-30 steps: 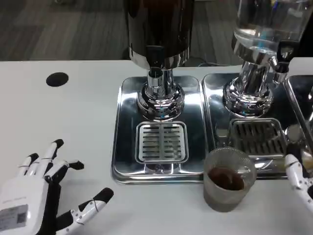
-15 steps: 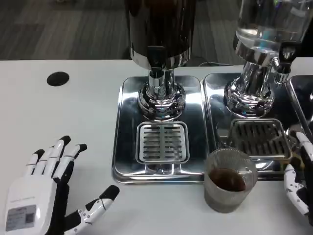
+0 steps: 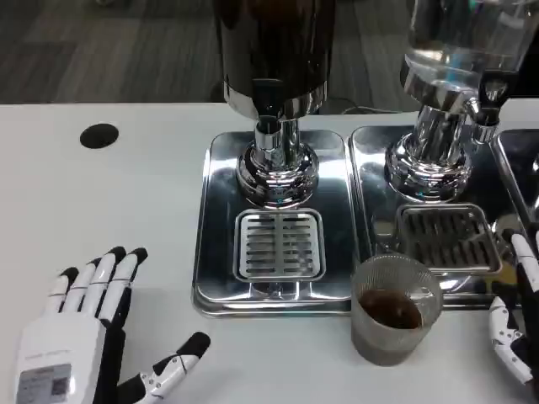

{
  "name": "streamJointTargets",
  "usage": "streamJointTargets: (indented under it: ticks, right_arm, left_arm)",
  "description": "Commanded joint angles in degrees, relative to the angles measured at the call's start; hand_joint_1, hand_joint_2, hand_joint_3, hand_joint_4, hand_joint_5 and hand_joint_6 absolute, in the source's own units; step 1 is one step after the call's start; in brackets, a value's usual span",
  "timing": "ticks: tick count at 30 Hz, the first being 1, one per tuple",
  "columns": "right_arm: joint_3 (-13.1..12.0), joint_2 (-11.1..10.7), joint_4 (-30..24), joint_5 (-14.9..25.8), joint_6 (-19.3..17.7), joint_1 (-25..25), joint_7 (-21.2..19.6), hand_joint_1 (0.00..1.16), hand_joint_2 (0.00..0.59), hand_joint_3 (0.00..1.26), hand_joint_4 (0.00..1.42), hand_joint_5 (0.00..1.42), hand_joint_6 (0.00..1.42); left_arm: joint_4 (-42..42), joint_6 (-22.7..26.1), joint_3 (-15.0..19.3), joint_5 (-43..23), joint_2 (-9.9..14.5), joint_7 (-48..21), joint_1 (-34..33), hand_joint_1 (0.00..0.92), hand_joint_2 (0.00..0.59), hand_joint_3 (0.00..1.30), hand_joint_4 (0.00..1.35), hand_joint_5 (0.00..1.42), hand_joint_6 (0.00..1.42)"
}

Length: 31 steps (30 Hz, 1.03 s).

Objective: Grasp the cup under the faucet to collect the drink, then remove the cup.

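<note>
A ribbed clear cup [image 3: 393, 308] with dark drink in its bottom stands on the white table, just in front of the steel drip trays. The dark dispenser [image 3: 274, 50] with its faucet [image 3: 268, 126] rises over the left drip tray [image 3: 221, 252]. My left hand [image 3: 84, 345] hovers flat at the lower left, fingers spread, holding nothing. At the right edge my right hand [image 3: 515, 332] shows only its fingers, apart from the cup and holding nothing.
A second dispenser [image 3: 455, 50] with clear liquid stands over the right drip tray [image 3: 370, 168]. Both trays have slotted grates [image 3: 279, 245]. A black round hole [image 3: 99, 135] sits in the table at the far left.
My left hand has turned flatter and opened its fingers wider. The right hand's fingers came down at the right edge. The cup has not moved.
</note>
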Motion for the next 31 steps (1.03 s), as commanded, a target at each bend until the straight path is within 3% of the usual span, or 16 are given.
streamJointTargets:
  ticks: [1, 31]
  right_arm:
    - [0.45, -1.30, -0.69, 0.32, -0.08, -0.37, -1.01, 0.00, 0.586, 0.09, 0.00, 0.00, 0.00]
    - [1.71, -1.30, 0.35, 2.26, 0.56, -0.58, -1.11, 0.07, 0.586, 0.09, 0.00, 0.00, 0.00]
  left_arm:
    - [-0.16, 0.10, -0.13, 0.74, 0.20, 0.66, 0.27, 0.000, 0.157, 0.14, 0.00, 0.11, 0.08]
    - [-0.75, -0.18, 0.73, -0.27, 0.21, 0.58, 0.87, 0.000, 0.156, 0.17, 0.00, 0.11, 0.08]
